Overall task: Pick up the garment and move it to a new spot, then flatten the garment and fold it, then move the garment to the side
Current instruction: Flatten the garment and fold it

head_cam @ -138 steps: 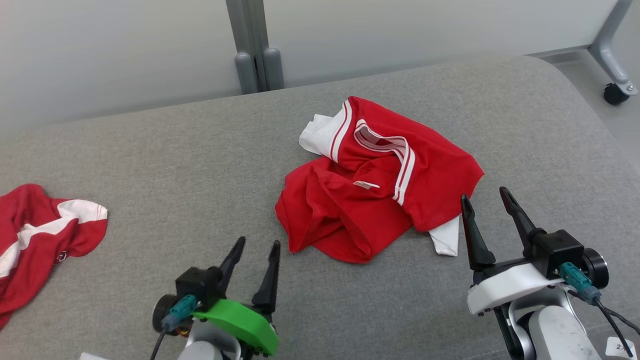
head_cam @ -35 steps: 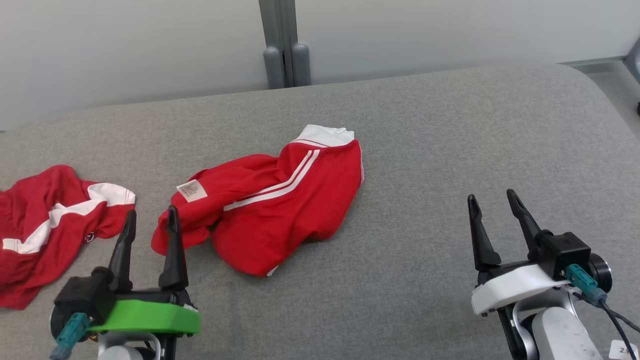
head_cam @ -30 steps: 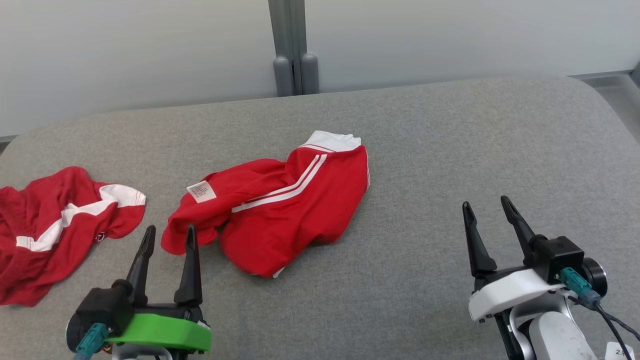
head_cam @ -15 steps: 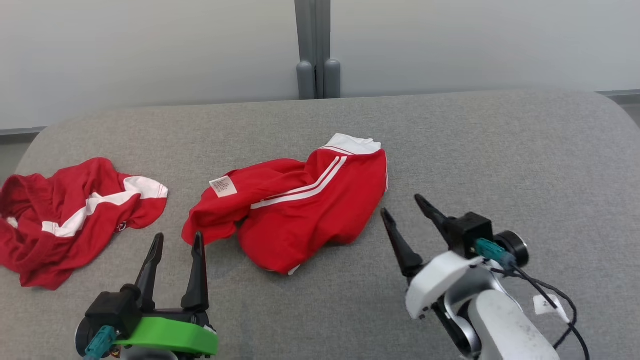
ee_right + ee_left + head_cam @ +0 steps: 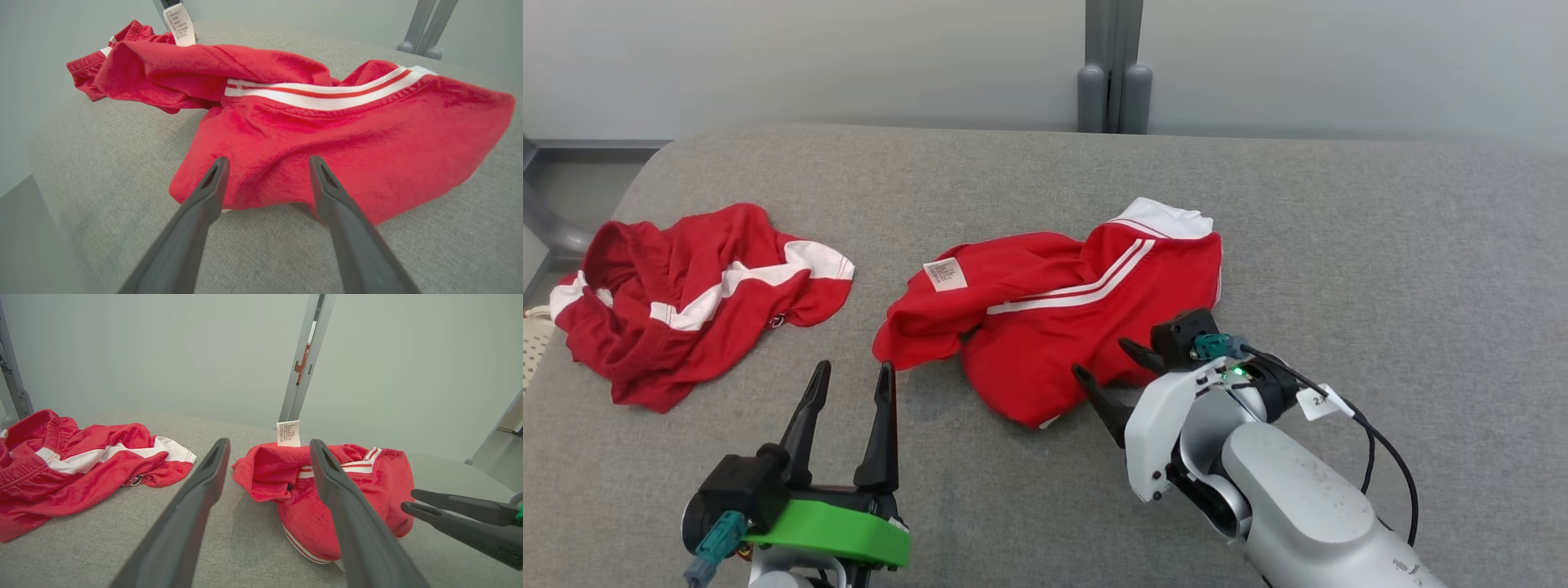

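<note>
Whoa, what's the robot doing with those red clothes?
The robot is working on a crumpled red garment lying in the middle of the grey padded surface. Its right gripper is open, fingers pointing at the garment's near edge, with nothing gripped yet. Its left gripper is open too, hovering near the garment's left end. A second red garment lies bunched up farther left, untouched.

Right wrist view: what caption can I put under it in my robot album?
Open right pincer aimed at the near edge of a crumpled red garment on grey fabric.
</note>
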